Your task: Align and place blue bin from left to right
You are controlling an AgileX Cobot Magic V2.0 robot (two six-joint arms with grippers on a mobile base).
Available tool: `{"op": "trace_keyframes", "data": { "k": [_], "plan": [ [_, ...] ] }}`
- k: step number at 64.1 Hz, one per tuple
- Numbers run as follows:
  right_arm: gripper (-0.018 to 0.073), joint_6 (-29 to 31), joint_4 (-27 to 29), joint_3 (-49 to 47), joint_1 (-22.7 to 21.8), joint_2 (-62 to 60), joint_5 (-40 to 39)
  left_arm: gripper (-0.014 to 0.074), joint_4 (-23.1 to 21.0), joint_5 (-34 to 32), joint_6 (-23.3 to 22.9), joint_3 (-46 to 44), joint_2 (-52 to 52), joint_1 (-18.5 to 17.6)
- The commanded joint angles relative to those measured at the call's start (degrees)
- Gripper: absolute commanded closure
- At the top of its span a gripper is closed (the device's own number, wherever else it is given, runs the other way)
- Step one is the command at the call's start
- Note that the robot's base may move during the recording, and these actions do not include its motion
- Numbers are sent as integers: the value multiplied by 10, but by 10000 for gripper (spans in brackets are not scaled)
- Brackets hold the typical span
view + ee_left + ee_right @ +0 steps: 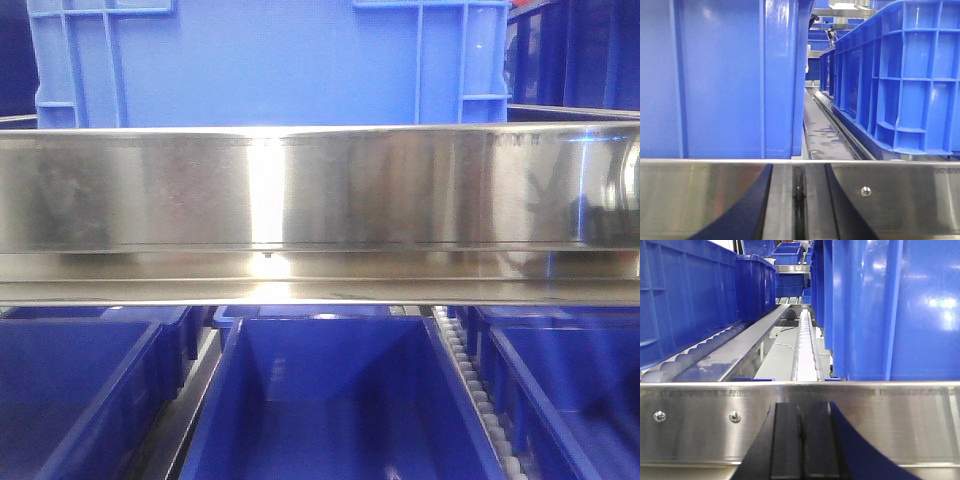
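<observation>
A large light-blue bin (pixel 260 60) stands on the shelf behind a steel rail (pixel 320 190). In the left wrist view its smooth wall (pixel 720 75) fills the left side. A ribbed blue bin (pixel 900 75) stands to the right across a narrow gap. My left gripper (pixel 798 200) sits low in front of the rail, its fingers together with only a thin dark slit and nothing held. My right gripper (pixel 801 440) is shut, black pads touching, below the corner of a blue bin (pixel 890 310). Neither gripper shows in the front view.
Darker blue bins (pixel 340 400) sit on the level below the rail. A white roller track (pixel 805 345) runs away between bin rows, with more blue bins (pixel 685 300) on its left. A grey track floor (pixel 822 135) lies between the two bins.
</observation>
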State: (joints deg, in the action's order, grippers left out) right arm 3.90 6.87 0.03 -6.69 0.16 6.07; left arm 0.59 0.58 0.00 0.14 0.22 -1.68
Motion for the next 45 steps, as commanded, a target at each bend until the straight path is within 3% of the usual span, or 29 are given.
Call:
{"op": "trace_keyframes", "data": {
  "k": [1, 45],
  "plan": [
    [640, 0, -2, 0, 0, -2, -14, 602, -2, -12, 0, -1, -2, 0],
    [640, 0, -2, 0, 0, -2, -19, 602, -2, -38, 0, -1, -2, 0]
  ]
}}
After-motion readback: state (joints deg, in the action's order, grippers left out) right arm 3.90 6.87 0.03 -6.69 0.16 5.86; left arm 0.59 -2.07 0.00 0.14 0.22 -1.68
